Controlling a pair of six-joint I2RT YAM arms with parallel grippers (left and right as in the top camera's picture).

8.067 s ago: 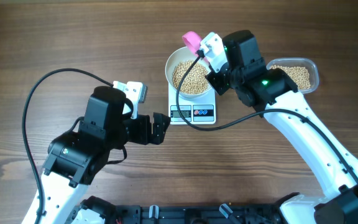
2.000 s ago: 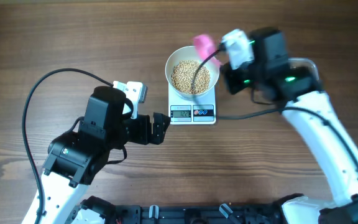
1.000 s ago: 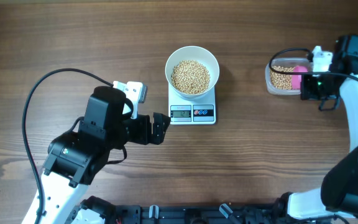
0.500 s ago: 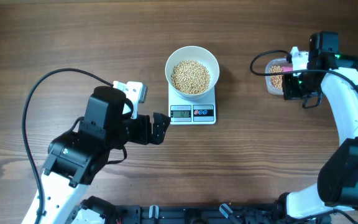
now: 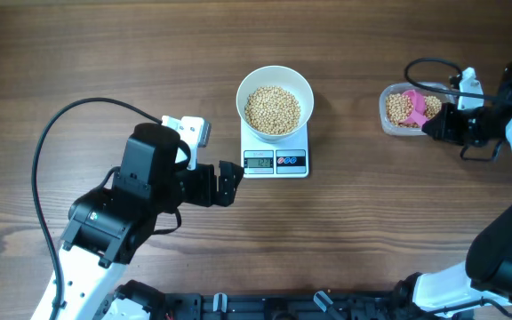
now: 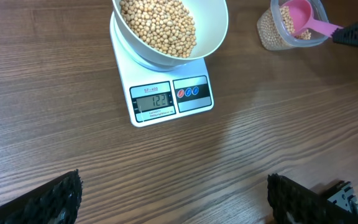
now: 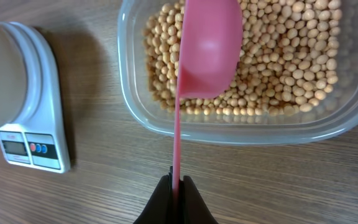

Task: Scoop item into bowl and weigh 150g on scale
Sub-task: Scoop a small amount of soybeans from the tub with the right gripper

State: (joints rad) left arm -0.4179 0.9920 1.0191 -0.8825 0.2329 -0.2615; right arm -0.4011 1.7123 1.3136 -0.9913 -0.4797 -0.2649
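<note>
Lower left of frame: left gripper [image 5: 231, 183] over bare table [image 5: 105, 53], jaws spread wide, nothing between them, just left of scale [image 5: 275, 163].

Upper centre: white bowl [image 5: 243, 93] sits on scale, holding heap of beans [image 5: 272, 108]. Display reads 122.

Upper right: clear container [image 5: 386, 105] well apart from scale, more beans inside. Pink scoop [image 5: 417, 104] has cup over those beans and looks empty; handle runs to right gripper [image 5: 432, 126], jaws pinched tight on handle's end at right edge of frame.
</note>
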